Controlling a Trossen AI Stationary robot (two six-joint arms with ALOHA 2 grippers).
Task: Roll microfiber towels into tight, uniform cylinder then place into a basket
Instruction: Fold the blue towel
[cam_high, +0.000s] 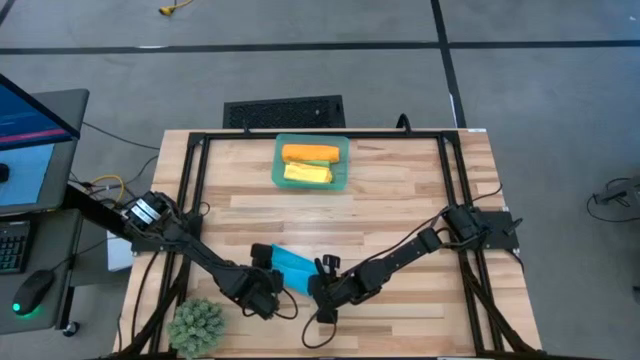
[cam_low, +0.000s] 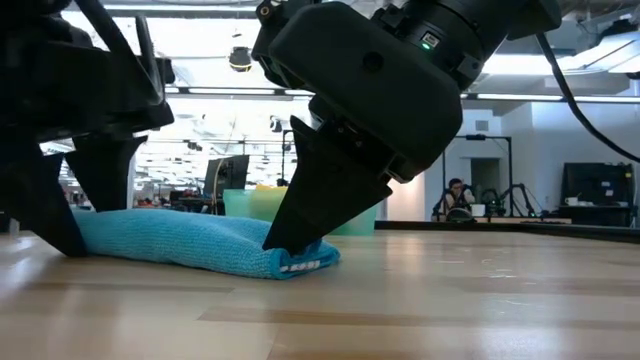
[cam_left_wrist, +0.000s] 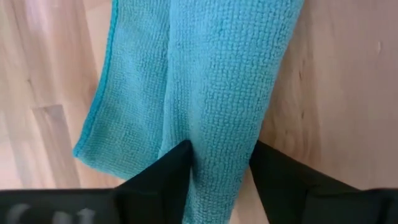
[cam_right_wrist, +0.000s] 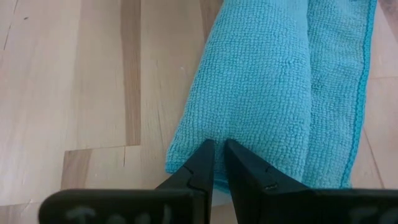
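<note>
A bright blue microfiber towel (cam_high: 293, 266) lies near the table's front edge. It is partly rolled, with a thick roll (cam_right_wrist: 255, 81) and a flat loose flap (cam_right_wrist: 339, 93) beside it. My left gripper (cam_left_wrist: 221, 162) is at its left end, fingers astride the roll. My right gripper (cam_right_wrist: 219, 152) is at the right end, nearly shut on the roll's edge. The teal basket (cam_high: 344, 180) stands at the far middle and holds an orange roll (cam_high: 310, 153) and a yellow roll (cam_high: 307, 174). My left gripper has the rolled part (cam_left_wrist: 217, 124) between its two fingers, near the towel's left end. The fingers slant down from above and lie across the roll, which narrows a little between them. The towel lies on the table. My right gripper pinches the edge of the roll's right end (cam_right_wrist: 205, 134) between its two fingers, which stand almost together. The fingers (cam_low: 290, 235) come steeply down from above. The towel stays on the table, its flap spread flat beside the roll.
A spiky green plant ball (cam_high: 197, 325) sits at the near left corner, close to my left arm. Black frame rails (cam_high: 190, 200) run along the table's left, right and far sides. Bare wood lies between the towel and the basket.
</note>
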